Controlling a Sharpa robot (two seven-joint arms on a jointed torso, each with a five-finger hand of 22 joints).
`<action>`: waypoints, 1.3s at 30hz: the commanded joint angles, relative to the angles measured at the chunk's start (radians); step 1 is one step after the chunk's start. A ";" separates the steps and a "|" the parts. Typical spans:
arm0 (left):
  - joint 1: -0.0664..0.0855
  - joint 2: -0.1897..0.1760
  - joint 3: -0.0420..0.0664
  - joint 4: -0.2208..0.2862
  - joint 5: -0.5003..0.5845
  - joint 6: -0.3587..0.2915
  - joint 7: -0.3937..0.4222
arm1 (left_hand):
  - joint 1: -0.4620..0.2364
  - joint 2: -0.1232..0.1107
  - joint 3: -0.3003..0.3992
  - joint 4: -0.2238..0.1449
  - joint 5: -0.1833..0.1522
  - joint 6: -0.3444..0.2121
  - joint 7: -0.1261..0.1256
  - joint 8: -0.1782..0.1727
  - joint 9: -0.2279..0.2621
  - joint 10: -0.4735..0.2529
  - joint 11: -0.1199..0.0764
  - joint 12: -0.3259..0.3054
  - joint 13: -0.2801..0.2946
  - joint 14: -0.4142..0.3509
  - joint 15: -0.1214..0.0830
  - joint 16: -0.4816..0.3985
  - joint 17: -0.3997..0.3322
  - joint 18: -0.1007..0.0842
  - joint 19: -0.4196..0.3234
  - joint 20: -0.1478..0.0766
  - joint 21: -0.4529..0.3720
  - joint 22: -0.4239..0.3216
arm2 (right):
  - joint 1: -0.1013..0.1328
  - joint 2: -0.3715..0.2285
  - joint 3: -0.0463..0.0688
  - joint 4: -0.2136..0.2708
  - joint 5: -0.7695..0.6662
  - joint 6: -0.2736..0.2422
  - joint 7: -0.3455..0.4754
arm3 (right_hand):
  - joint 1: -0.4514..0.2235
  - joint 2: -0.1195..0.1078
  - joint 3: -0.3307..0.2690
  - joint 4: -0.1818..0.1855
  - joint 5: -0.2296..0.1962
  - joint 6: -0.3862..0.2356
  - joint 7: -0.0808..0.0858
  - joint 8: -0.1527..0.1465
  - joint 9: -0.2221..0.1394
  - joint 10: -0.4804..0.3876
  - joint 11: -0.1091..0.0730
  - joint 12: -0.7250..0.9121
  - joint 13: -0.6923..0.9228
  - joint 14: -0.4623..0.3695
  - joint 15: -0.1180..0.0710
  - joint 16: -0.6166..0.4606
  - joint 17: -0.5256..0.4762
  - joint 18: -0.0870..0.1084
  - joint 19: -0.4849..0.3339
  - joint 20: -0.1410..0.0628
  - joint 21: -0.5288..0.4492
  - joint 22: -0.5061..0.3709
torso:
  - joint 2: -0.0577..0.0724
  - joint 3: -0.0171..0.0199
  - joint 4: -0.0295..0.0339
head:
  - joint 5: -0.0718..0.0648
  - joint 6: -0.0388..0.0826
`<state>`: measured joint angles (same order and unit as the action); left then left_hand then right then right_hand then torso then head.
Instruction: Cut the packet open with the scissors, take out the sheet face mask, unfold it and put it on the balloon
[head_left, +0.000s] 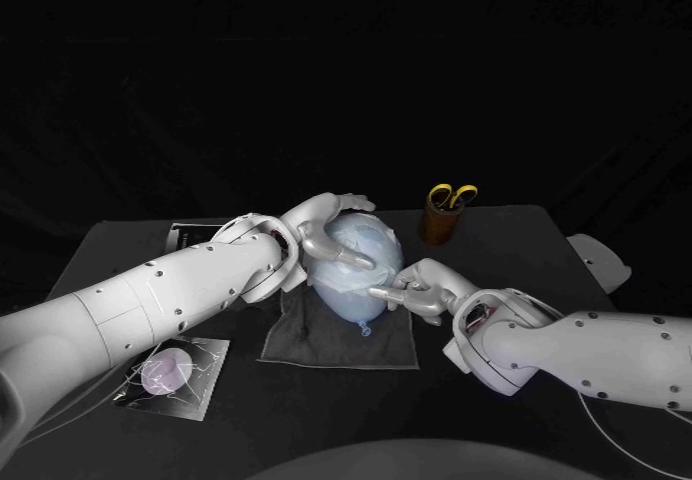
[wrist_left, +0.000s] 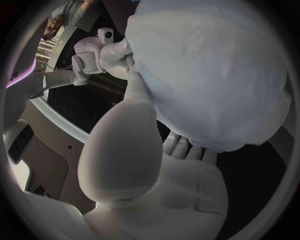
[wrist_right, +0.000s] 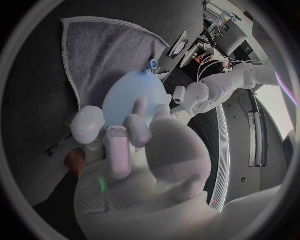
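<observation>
Left hand (head_left: 320, 222): wrapped round the far, fat end of the balloon (head_left: 351, 285). Thumb's over the top and the fingers curl underneath, so I've got hold of it there.
Right hand (head_left: 415, 292): fingers nearly closed, most likely pinching the mask. The tips just touch the balloon's near right flank, at the mask's edge.
Balloon: lying on the grey cloth (head_left: 310, 345) mid-table, long axis running away from me, knot end pointing back at me.
Sheet face mask (wrist_left: 212, 75): looks draped over the far, upper half of the balloon, pale and wrinkly, right in front of my left palm. Can't tell exactly where its lower edge ends.
What the next move turns on: the mask lies up the balloon and to the left of my right hand, right at its fingertips. Right most likely has the mask's edge and left is busy steadying, so my guess is right does the smoothing or tugging down toward the knot.
Risk: the balloon's round and light, so a sideways push probably rolls it out of my left hand's cup.
Other stuff: scissors (head_left: 457, 196) are parked in the brown holder (head_left: 440, 227) at the back right, and the packet (head_left: 170, 375) is down at the near left. Both are well apart from the hands.
</observation>
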<state>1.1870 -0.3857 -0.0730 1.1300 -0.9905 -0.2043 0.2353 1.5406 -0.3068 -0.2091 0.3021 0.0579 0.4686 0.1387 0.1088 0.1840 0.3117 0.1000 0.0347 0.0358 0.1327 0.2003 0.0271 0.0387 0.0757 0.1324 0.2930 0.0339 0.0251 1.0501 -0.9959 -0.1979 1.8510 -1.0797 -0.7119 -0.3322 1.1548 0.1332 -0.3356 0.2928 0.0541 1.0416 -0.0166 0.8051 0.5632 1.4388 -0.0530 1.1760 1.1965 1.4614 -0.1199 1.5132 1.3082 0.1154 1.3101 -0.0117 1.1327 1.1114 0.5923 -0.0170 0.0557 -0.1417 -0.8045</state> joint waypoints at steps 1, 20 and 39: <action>0.002 0.008 0.000 -0.001 0.014 0.012 -0.010 | -0.001 0.002 0.005 0.001 -0.001 0.001 0.005 0.004 0.001 0.000 0.005 0.002 0.001 0.007 0.001 0.006 0.001 -0.014 -0.003 0.001 -0.005 0.000 | 0.001 0.006 0.001 -0.010 -0.042 0.014 -0.047 | -0.005 0.034 -0.018 0.001 0.000 0.000 -0.006 0.009 0.002 0.116 -0.033 0.280 0.300 0.089 -0.011 0.006 0.151 -0.008 0.007 0.001 0.008 0.005 | 0.000 -0.0010 0.0002 | -0.001 0.000; 0.004 0.021 0.000 -0.018 0.020 0.016 -0.017 | -0.001 0.002 0.007 0.001 -0.001 0.001 0.007 0.005 0.002 0.000 0.007 0.002 0.001 0.008 0.001 0.006 0.001 -0.014 -0.004 0.001 -0.005 0.000 | 0.004 0.011 0.003 -0.017 -0.148 0.098 -0.136 | 0.204 0.088 -0.064 -0.060 -0.001 -0.012 -0.015 0.035 0.004 0.119 -0.042 0.300 0.314 0.091 -0.019 0.016 0.168 -0.013 0.019 -0.007 0.030 0.044 | 0.000 -0.0007 -0.0017 | -0.004 -0.002; 0.005 0.027 0.000 -0.035 0.030 0.022 -0.019 | 0.000 0.003 0.011 0.001 0.000 0.000 0.009 0.005 0.001 0.000 0.009 0.002 0.001 0.008 0.001 0.006 0.002 -0.014 -0.004 0.001 -0.005 0.000 | 0.006 -0.074 0.002 0.052 -0.108 0.001 0.103 | 0.350 0.071 -0.074 -0.100 0.093 -0.072 0.010 -0.057 -0.057 0.112 -0.023 0.276 0.302 0.080 -0.004 -0.009 0.120 0.001 -0.035 0.002 -0.051 -0.016 | 0.000 -0.0009 -0.0004 | -0.006 0.002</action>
<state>1.1914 -0.3627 -0.0730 1.0987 -0.9690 -0.1960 0.2197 1.5406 -0.3068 -0.2037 0.3021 0.0579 0.4698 0.1396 0.1088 0.1845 0.3116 0.1000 0.0348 0.0357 0.1327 0.2003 0.0270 0.0393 0.0757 0.1325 0.2931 0.0339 0.0253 1.0559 -1.0620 -0.1952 1.8905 -1.2123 -0.6537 -0.4129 1.4273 0.2373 -0.4036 0.1908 0.1559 0.9815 -0.0138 0.7690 0.5189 1.3917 -0.0133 1.1917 1.2437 1.4571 -0.1234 1.5115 1.3082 0.0950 1.2893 -0.0135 1.0995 1.1107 0.5923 -0.0173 0.0544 -0.1481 -0.8057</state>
